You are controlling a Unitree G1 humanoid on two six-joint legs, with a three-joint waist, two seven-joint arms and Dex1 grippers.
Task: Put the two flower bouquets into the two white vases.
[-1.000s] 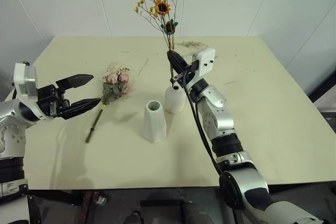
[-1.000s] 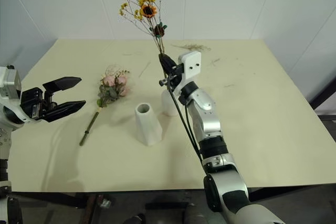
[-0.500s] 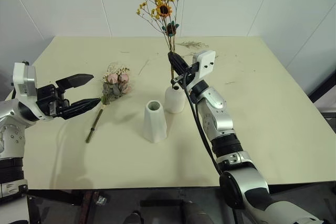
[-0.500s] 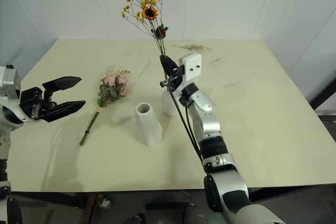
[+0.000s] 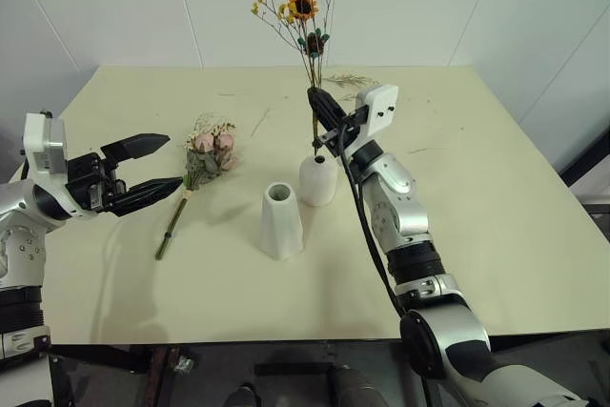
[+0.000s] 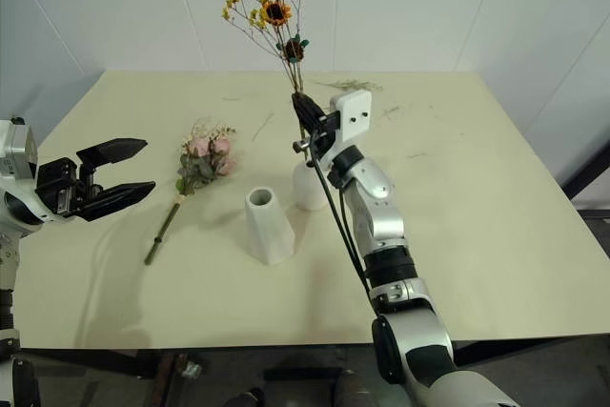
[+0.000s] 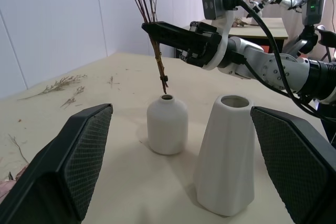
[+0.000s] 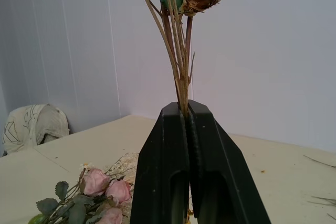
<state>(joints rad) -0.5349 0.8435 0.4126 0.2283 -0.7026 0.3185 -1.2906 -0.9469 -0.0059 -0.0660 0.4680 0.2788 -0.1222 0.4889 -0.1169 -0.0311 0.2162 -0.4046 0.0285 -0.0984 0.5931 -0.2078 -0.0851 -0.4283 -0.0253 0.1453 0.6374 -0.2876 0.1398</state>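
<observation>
No legible writing is seen. Two matte white vases are counted: a tapered cone vase [image 5: 280,221] just beside a rounded bottle vase [image 5: 317,180]. Two bouquets are counted: the thin yellow-flower bouquet [image 5: 303,7] is clamped in the right gripper [image 5: 317,102], its stem ends just above the bottle vase's mouth; the pink rose bouquet [image 5: 210,153] is lying left of the bottle vase, near the left gripper [image 5: 160,166], whose fingers are spread, empty.

The right arm reaches forward over the middle of the table, forearm rising toward 11 o'clock, wrist tilted upward. Its right gripper [image 5: 319,105] has both black fingers pressed together, clamped on thin stems, the tips aimed up and toward 10 o'clock. The left arm is held out at the 9 o'clock side, forearm level, its left gripper [image 5: 157,165] pointing toward 3 o'clock with the two fingers spread wide and nothing between them
</observation>
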